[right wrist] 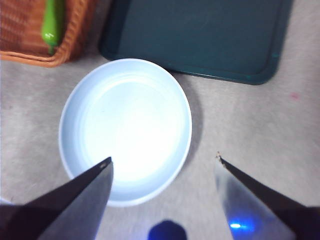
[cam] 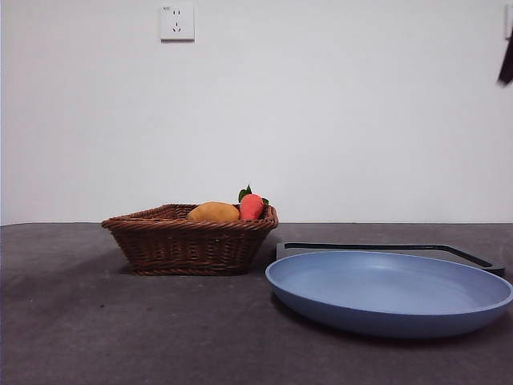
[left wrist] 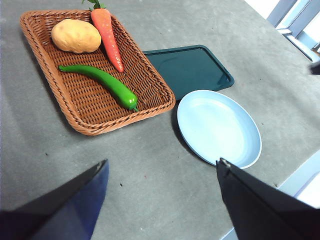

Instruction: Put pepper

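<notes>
Front view: one wicker basket (cam: 191, 239) at 9 o'clock, one blue plate (cam: 389, 292) at 4 o'clock, one dark tray (cam: 393, 248) behind it, on a grey table (cam: 96, 329) before a white wall with one socket (cam: 177, 22).

Left wrist view: one pepper (left wrist: 102, 83), one carrot (left wrist: 107, 37) and one potato (left wrist: 76, 35) lie in the basket; the left gripper (left wrist: 162, 187) is partly open, empty.

Right wrist view: the right gripper (right wrist: 164, 172) hangs over the plate, partly open, empty.

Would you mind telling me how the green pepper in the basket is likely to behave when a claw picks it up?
The pepper looks glossy and smooth, so it may slip in a light pinch. Its long, curved, tapering shape suggests it could swivel unless gripped near the middle. Lying flat on the woven basket floor, it probably will not roll far.
</notes>
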